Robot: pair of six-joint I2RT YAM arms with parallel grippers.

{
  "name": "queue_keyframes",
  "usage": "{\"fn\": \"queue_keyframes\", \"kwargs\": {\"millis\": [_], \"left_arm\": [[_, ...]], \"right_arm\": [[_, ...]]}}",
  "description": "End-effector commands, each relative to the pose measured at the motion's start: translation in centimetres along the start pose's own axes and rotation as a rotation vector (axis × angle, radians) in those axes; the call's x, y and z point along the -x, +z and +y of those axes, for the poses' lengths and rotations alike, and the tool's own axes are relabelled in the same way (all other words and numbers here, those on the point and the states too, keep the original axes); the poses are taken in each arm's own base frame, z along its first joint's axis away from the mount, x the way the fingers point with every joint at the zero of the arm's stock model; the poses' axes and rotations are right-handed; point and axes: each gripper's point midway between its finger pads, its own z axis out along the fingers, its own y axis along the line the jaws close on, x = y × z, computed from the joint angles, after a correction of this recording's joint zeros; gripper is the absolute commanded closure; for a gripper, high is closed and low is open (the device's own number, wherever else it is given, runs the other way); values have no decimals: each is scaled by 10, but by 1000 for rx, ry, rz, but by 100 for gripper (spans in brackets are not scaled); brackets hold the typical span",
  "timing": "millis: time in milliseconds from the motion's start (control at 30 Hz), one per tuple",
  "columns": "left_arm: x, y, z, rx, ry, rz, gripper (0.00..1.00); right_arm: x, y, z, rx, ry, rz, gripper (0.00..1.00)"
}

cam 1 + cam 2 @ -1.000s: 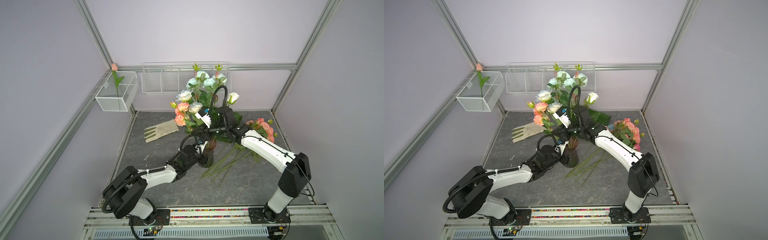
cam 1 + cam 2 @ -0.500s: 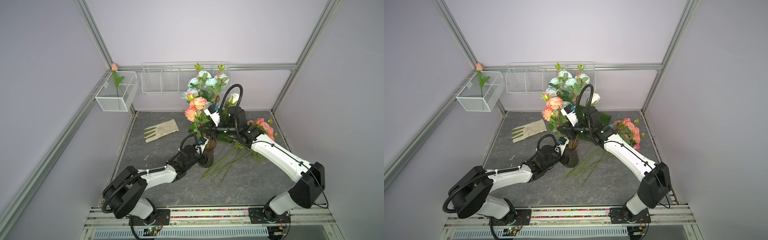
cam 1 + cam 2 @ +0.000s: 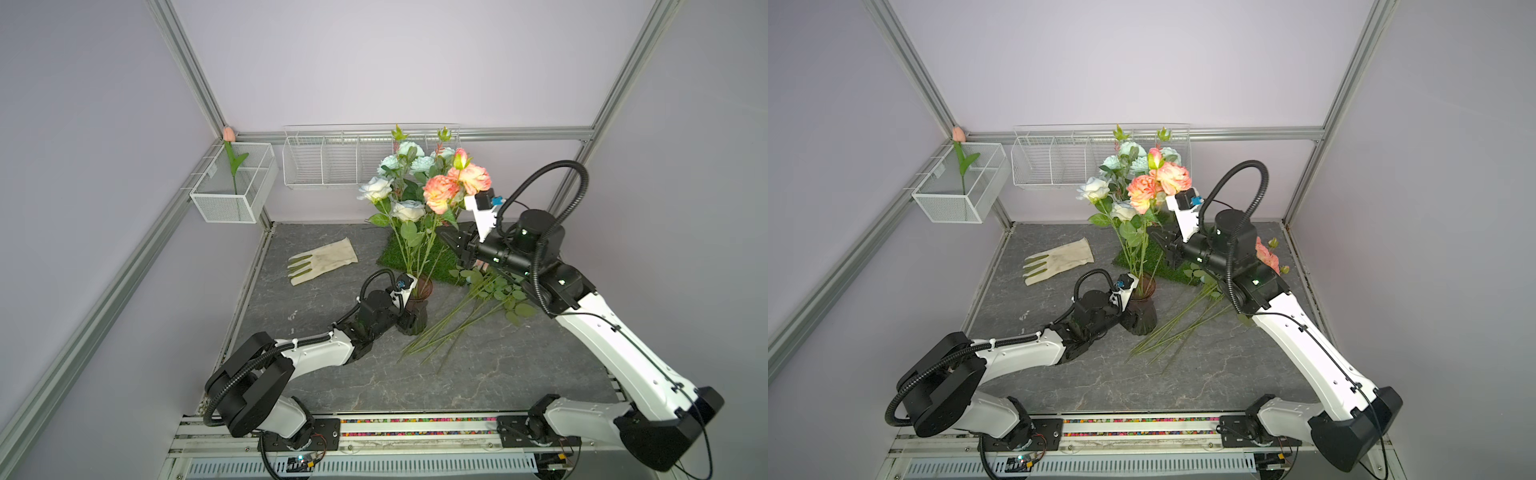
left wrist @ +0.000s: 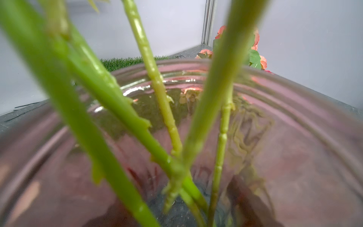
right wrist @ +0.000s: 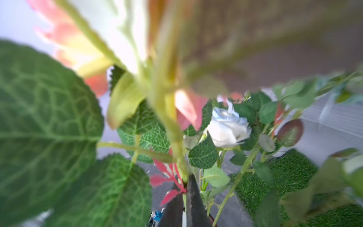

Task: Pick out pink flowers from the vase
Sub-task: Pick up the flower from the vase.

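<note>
Nearest the rail, the left tool (image 3: 406,319) is clamped on the lower body of the vase (image 3: 422,289), which stands upright mid-bench. Its wrist view looks down past the flared rim at several green stems crossing inside.

Just beside the vase, on the right arm's side, we note pink flowers (image 3: 1266,257) lying on the bench (image 3: 332,374), stems fanned toward us, blooms partly hidden behind that arm.

Above them the right tool (image 3: 446,237) has its fingers (image 5: 194,206) pinched together on the stem of a pink spray (image 3: 440,193). Its two peach-pink blooms and a bud stand level with the white and blue roses (image 3: 376,189) in the vase. Whether that stem's foot is inside the rim we cannot tell.

Farther back: a glove (image 3: 324,262), a grass mat (image 3: 388,255).

Rear wall: a wire rack (image 3: 324,166); left wall: a mesh box (image 3: 226,203) holding a tulip (image 3: 229,134).
</note>
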Motion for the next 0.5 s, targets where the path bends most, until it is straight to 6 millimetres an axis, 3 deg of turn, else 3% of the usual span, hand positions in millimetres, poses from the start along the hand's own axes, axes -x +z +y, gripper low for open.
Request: {"fn": "queue_keyframes", "kwargs": {"millis": [0, 267, 467], "left_arm": [[-82, -6, 10, 42, 3, 275, 100], [-80, -7, 11, 45, 11, 273, 100], [-80, -9, 11, 50, 14, 276, 100]], "right_arm": [[8, -5, -7, -19, 23, -40, 94], [3, -3, -9, -4, 62, -45, 94], [31, -38, -2, -4, 103, -74, 94]]}}
